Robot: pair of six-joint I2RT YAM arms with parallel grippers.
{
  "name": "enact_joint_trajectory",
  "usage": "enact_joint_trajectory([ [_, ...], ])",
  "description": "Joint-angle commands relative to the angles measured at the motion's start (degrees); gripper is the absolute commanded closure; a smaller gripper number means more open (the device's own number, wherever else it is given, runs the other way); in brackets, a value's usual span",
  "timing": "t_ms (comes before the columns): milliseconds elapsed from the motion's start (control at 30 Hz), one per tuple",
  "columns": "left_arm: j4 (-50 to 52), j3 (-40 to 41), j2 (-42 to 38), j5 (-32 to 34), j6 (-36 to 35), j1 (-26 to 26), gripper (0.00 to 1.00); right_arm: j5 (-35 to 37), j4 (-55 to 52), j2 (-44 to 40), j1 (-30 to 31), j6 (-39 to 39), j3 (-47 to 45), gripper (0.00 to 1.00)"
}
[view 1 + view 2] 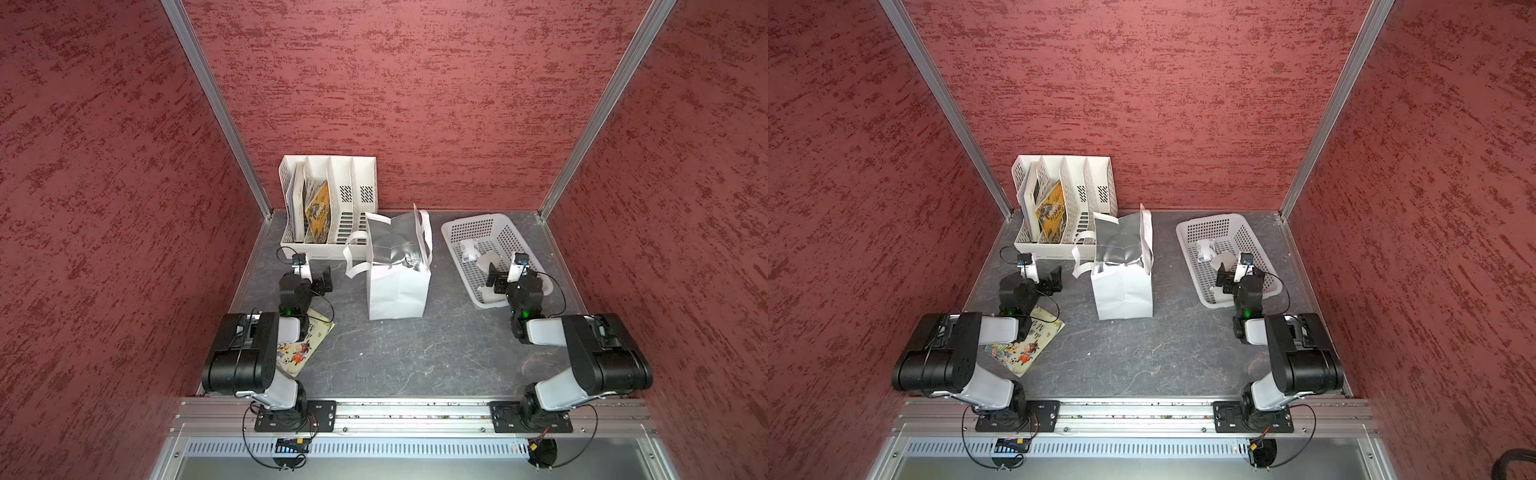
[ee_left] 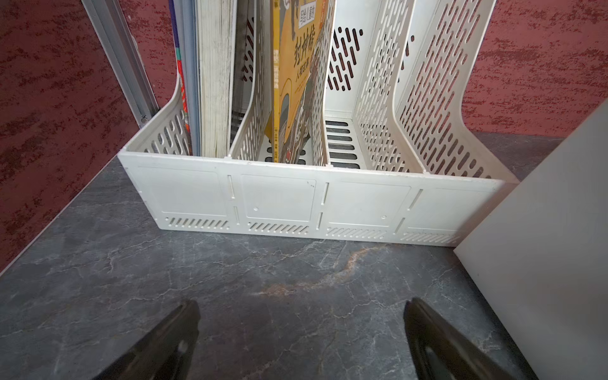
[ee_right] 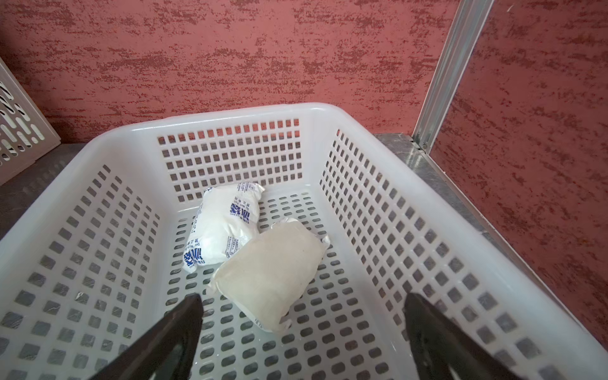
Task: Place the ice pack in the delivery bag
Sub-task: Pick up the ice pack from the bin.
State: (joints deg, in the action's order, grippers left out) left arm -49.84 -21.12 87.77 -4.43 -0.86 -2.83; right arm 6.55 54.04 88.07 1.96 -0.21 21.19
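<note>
Step in hand, as judged: pick-up of an ice pack by the right arm.

The right gripper [image 3: 302, 299] hangs inside the perforated white basket [image 3: 230, 113], jaws spread wide, nothing between them. Three ice packs lie on the basket floor, two of them touching: the nearer ice pack [image 3: 268, 276], plain side up, just ahead of the jaws, and the blue-printed ice pack [image 3: 223, 227] behind it. None is in the delivery bag [image 1: 397, 291], which stands upright mid-table, well apart from the basket.

Recommended: the nearer pack should be straddled across its narrow width and gripped at its middle, since the filling is judged soft and liable to sag. The blue-printed pack should not be caught alongside. A lift clear of the basket wall is required before crossing.

The bag's foil lining [image 1: 390, 245] is creased inward at the mouth, and its loop handle [image 1: 424, 232] stands by the opening; either may obstruct the drop.

The left gripper [image 2: 301, 302] hovers over bare table, jaws apart, empty, facing the slotted file rack [image 2: 296, 200]. A picture book [image 1: 305, 349] lies beneath the left arm.
</note>
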Motion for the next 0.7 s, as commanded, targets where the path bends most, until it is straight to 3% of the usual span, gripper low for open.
enact_joint_trajectory([
  [0,-0.69,-0.85,-0.34,-0.75,0.2,0.1,0.0,1.15,-1.83,0.1,0.23,0.52,0.52,0.01],
  [500,0.46,-1.2,-2.01,-1.11,1.0,-0.71,0.0,0.32,-2.13,-0.55,0.28,0.27,0.73,0.01],
  [567,9.4,-3.47,-7.03,-0.02,1.37,-0.77,0.0,-0.97,-9.31,-6.77,0.33,-0.52,1.96,0.01],
  [667,29.57,-10.42,-16.55,-0.04,2.1,-0.67,0.0,0.93,-29.59,-18.47,0.31,-0.45,8.11,0.01],
])
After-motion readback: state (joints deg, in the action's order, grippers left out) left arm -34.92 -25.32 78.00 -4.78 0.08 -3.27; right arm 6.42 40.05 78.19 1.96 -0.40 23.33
